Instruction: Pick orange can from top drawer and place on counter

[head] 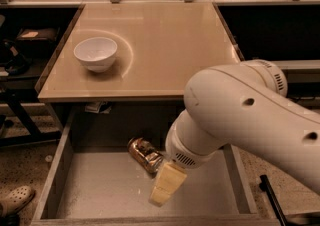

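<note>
One orange can (145, 154) on its side, far middle of the top drawer (100, 192) — one gripper (165, 187) just right, perhaps touching; grip unreadable. One white bowl (95, 53), left on the counter (170, 45).

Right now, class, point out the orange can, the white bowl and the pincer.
orange can (145, 154), camera view, its shiny side.
white bowl (95, 49), camera view, its inner hollow.
pincer (161, 192), camera view, its pale finger, low in the top drawer (100, 190) beside the can.
</note>
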Controlling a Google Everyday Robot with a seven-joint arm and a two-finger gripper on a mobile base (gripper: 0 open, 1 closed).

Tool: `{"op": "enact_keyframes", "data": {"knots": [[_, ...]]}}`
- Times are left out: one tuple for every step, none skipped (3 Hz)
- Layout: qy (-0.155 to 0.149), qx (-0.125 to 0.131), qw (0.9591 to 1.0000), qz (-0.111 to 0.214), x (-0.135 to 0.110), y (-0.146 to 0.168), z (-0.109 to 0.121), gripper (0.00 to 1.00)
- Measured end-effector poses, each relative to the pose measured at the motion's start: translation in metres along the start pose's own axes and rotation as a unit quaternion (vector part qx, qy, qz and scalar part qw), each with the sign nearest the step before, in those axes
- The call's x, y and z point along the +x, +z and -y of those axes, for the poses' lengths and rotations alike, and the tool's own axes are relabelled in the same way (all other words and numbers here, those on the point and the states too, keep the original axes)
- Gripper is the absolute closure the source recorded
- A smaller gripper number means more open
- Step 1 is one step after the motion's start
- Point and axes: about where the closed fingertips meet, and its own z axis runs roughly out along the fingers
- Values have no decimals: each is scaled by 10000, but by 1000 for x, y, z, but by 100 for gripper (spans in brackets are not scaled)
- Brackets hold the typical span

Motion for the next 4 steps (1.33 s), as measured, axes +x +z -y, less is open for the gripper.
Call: {"op": "enact_keyframes", "data": {"knots": [[369, -282, 9988, 147, -11, 29, -7, 0], [411, -301, 9986, 166, -12, 31, -7, 0], [430, -310, 9983, 234, -22, 54, -11, 0], [569, -243, 9977, 289, -42, 95, -4, 0]]}}
